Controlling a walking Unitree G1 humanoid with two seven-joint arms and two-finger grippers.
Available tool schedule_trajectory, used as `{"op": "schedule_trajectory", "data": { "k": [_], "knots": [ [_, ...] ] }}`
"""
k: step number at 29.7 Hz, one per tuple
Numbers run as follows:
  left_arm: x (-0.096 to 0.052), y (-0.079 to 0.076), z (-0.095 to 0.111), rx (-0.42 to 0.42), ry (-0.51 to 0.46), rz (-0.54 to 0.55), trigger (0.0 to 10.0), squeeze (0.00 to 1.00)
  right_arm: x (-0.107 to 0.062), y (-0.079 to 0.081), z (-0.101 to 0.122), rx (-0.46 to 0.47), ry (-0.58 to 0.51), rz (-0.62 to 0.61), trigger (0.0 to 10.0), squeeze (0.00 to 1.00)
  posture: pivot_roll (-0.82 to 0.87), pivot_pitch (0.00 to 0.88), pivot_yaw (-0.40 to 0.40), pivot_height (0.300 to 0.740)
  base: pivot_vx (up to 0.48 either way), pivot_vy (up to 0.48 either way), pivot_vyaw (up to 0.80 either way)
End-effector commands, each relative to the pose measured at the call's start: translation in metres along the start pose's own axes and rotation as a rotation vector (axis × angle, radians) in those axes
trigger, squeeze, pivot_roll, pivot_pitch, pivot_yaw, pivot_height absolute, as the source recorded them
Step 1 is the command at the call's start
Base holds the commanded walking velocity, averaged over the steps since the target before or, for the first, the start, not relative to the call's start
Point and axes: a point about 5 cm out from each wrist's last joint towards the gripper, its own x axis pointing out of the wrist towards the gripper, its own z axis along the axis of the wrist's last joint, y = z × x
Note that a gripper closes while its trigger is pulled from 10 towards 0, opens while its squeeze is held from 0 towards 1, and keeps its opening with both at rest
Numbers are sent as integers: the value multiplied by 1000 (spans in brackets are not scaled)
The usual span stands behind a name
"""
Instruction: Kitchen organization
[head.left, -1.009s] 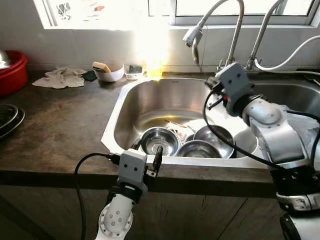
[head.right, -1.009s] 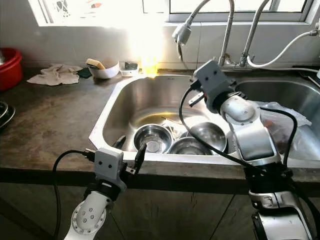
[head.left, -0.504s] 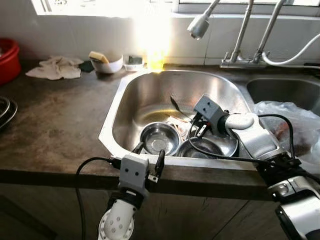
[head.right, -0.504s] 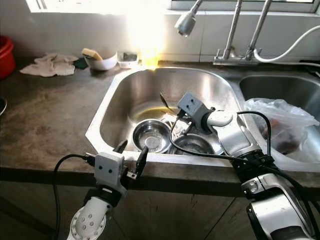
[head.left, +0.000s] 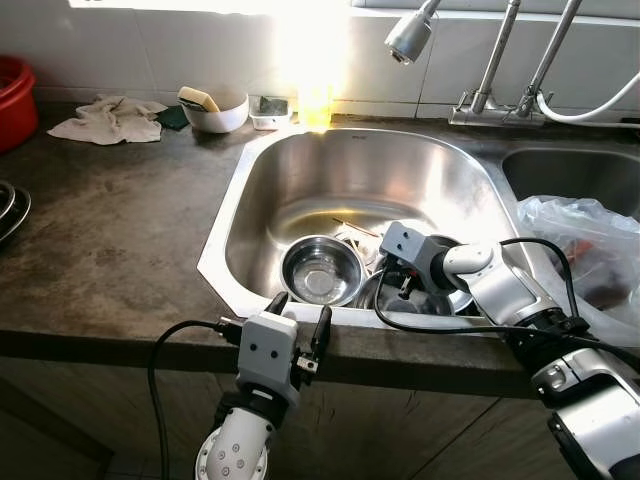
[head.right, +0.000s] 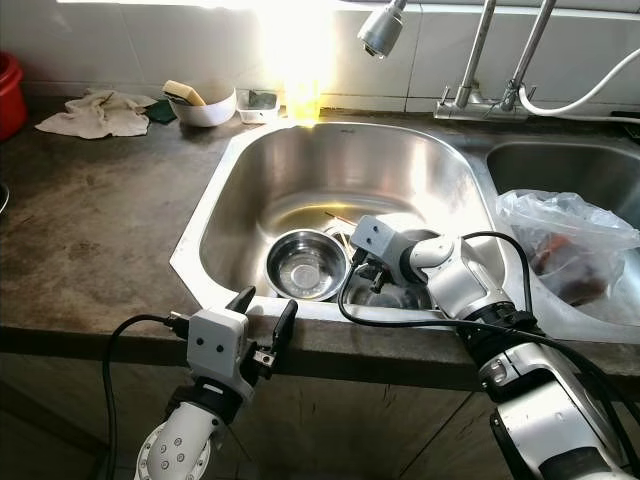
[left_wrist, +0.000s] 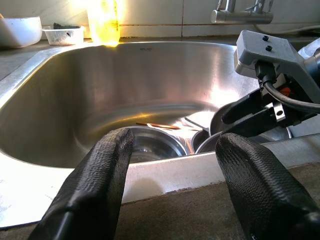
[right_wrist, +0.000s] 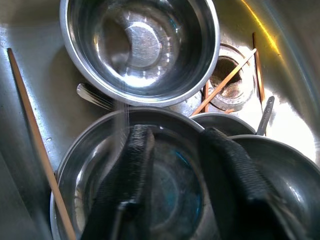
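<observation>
The right tool (right_wrist: 172, 185) is reaching narrowly parted into a steel bowl (right_wrist: 100, 200) inside the sink (head.left: 300, 180), gripping nothing; the left tool (left_wrist: 172, 165) is hovering wide at the sink's front rim.

Hidden and cut-off things at the sink

The right gripper (head.right: 372, 277) and its arm cover most of the bowl (head.right: 408, 297) under them, so you cannot tell how many bowls are stacked there. The red tub (head.left: 12, 100) and the dark rings (head.left: 8, 208) on the table (head.left: 120, 250) are cut off at the edge. Bright window glare washes out the bottle (head.left: 314, 100). What is inside the bag (head.right: 565, 250) is too blurry to tell.
</observation>
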Motion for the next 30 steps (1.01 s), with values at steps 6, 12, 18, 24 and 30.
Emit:
{"op": "schedule_trajectory", "data": {
  "k": [6, 12, 18, 24, 30],
  "knots": [
    [2, 0, 0, 16, 4, -6, 10000, 0, -3, 1, 2, -2, -51, -55, 10000, 1000, 58, 113, -44, 740, 0, 0, 0],
    [6, 3, -6, 35, 26, -8, 10000, 0, -18, -1, 18, 99, -252, -252, 10000, 0, 43, 86, -36, 740, 0, 0, 0],
    [11, 7, -14, 36, 45, 4, 10000, 0, -43, 15, 25, 241, -469, -415, 10000, 0, 20, 64, -23, 740, 0, 0, 0],
    [13, 6, -13, 15, 32, -11, 10000, 0, -61, 38, 14, 423, -589, -576, 10000, 0, 10, 54, -18, 740, 0, 0, 0],
    [14, 6, -12, 21, 16, -12, 10000, 0, -70, 66, 13, 500, -665, -653, 10000, 0, 8, 50, -18, 740, 0, 0, 0]
  ]
}}
